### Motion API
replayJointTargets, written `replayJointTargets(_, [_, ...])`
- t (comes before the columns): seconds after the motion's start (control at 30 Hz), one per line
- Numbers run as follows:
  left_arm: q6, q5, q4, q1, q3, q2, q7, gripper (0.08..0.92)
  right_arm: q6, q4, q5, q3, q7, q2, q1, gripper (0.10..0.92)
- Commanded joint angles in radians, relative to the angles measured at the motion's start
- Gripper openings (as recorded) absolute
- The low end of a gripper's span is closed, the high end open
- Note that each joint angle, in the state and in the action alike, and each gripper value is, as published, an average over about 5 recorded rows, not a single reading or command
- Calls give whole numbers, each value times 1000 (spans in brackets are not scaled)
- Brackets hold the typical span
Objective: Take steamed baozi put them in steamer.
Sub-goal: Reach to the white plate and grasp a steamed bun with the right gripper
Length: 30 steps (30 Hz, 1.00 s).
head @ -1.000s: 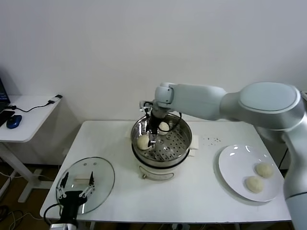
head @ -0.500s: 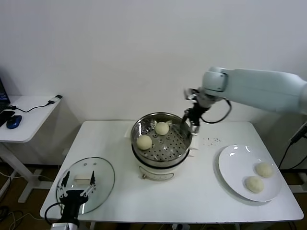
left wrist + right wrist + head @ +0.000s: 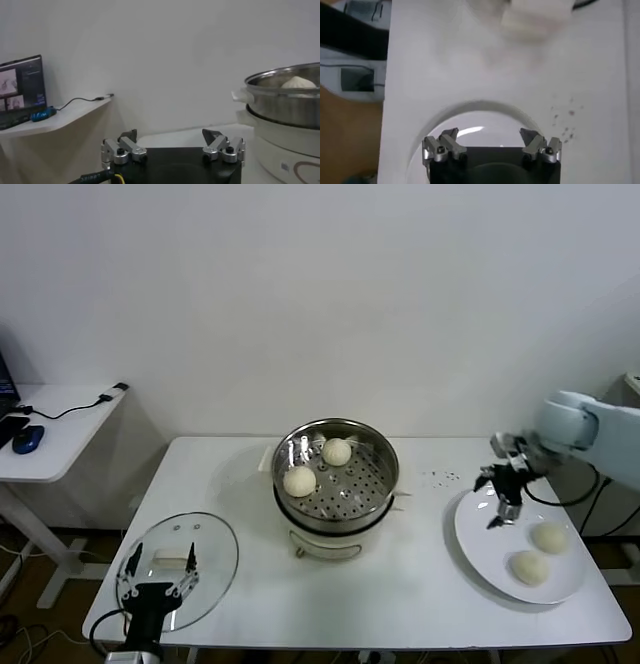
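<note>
Cream-white baozi (image 3: pixel 300 480) were seen two in the steamer (image 3: pixel 337 437) and two on the white plate (image 3: pixel 478 534). The right gripper (image 3: pixel 502 496) was moving over the plate's far left part with fingers spread and empty, probably to reach a bun. The left gripper (image 3: pixel 157 568) was parked over the glass lid (image 3: pixel 215 549), fingers spread too.

The steamer (image 3: pixel 287 97) is cut off at the left wrist view's edge, its base partly unseen.

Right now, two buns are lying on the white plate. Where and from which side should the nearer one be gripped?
Grip the nearer baozi across its widest part, low on the dome, coming from straight above. It sits dome-up on the plate, apart from the other bun, so both flanks are free. The open right tool is moving over the plate.
</note>
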Motion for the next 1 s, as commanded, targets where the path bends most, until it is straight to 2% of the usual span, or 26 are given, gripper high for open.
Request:
replayJointTargets(0.03, [8, 17, 2, 0, -2, -7, -1, 823, 42, -51, -223, 258, -12, -141, -354, 823])
replayJointTargets(0.3, [6, 24, 15, -1, -4, -10, -3, 823, 50, -115, -253, 363, -9, -101, -471, 823])
replayJointTargets(0.8, [1, 27, 25, 6, -8, -12, -4, 823, 59, -174, -288, 383, -22, -34, -488, 821])
replayJointTargets(1.0, [-1, 27, 28, 6, -7, -12, -5, 823, 70, -182, -284, 397, -30, -32, -493, 725])
